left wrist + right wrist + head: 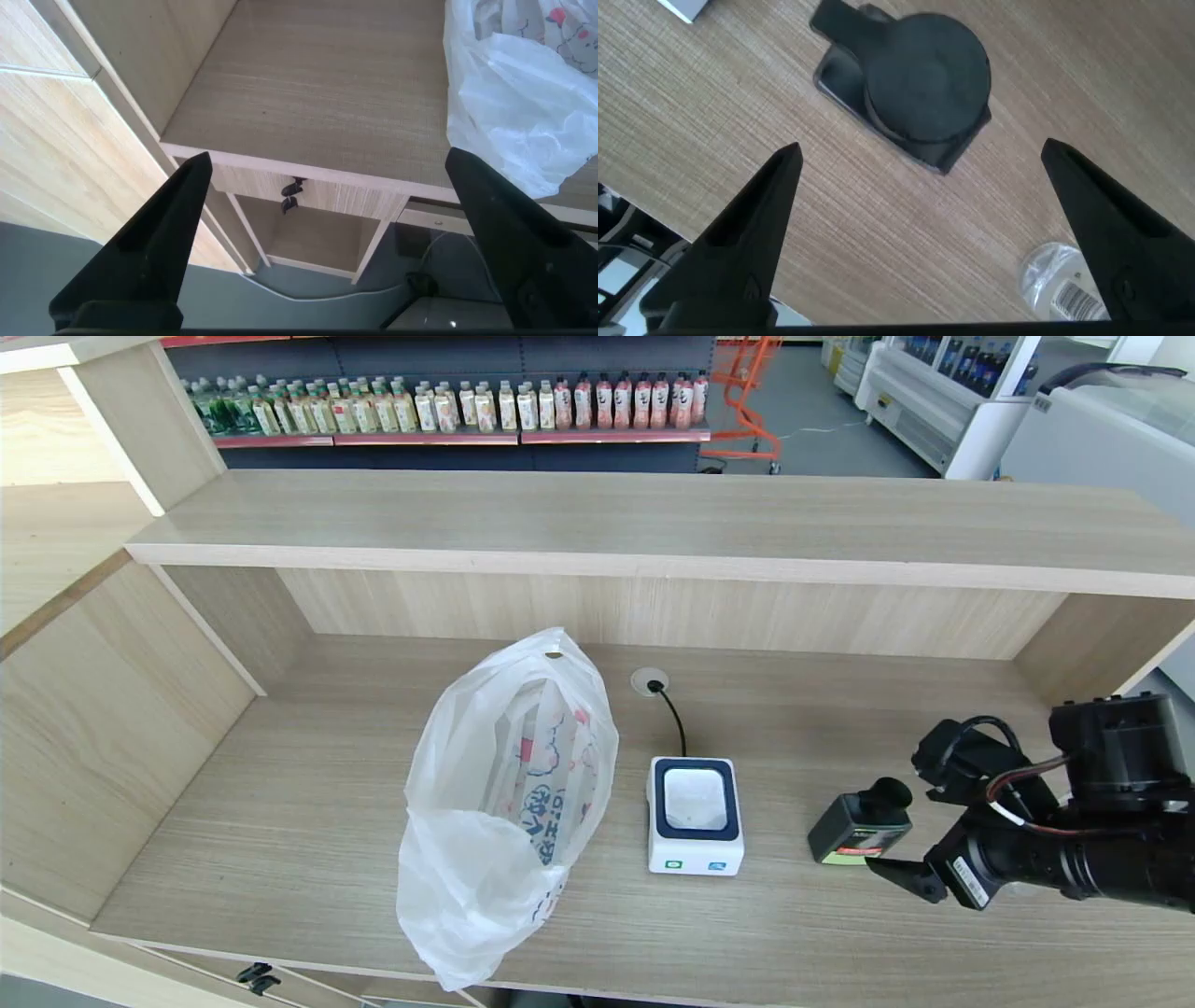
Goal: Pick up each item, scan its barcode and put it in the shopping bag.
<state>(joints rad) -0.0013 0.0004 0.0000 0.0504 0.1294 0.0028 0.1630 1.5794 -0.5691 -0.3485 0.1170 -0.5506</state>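
A dark jar (857,826) with a round black lid and a red-green label stands on the wooden counter (308,821), right of the white barcode scanner (695,814). My right gripper (907,829) hangs open just right of the jar. In the right wrist view the jar (910,84) lies beyond the spread fingers (747,233), untouched. The white shopping bag (504,803) stands open left of the scanner. My left gripper (327,243) is open and holds nothing, raised in front of the counter's front edge (308,177), with the bag (523,84) off to one side.
A small clear bottle (1055,280) with a barcode lies on the counter near my right gripper. The scanner's cable (674,714) runs back to a grommet. The counter has a back wall, side walls and a raised top shelf (653,523). Store shelves stand far behind.
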